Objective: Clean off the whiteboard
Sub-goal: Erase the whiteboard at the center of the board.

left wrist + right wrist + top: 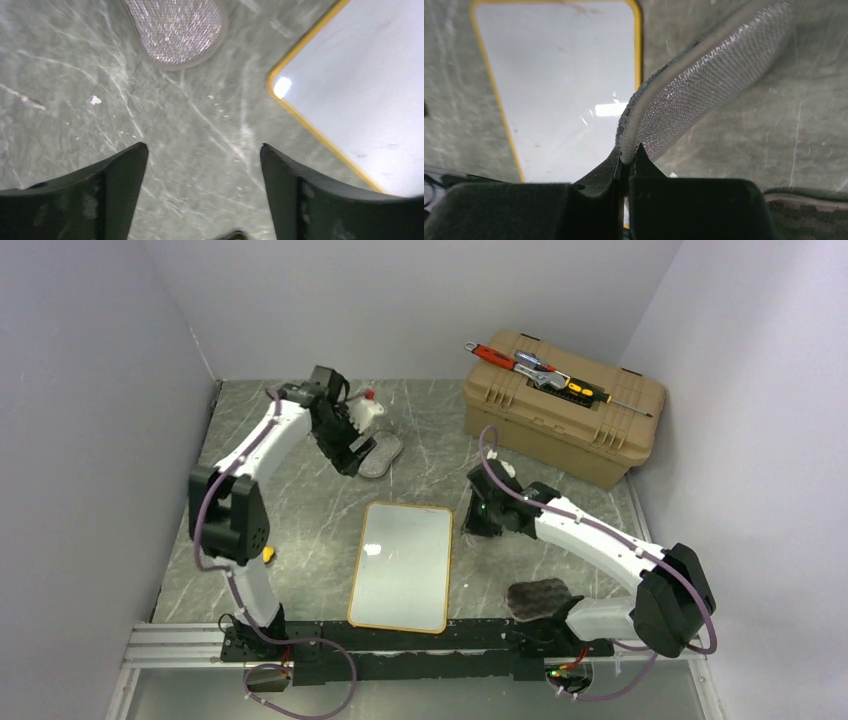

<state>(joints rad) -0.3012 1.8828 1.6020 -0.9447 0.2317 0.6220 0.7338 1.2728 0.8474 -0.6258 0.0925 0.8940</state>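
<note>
The left arm point(262, 445) rises from its base at the near edge, folds at a black elbow and reaches up toward the far left, with the wrist tipped downward. The left pincer point(204, 150) points down, its two dark fingers point(115, 175) wide apart with nothing between them. The right arm point(600, 540) doubles back at its elbow on the right and stretches low toward the middle. The right pincer point(629, 152) is pressed closed on the edge of a gray mesh pad point(709, 85), which juts out ahead of it.
</note>
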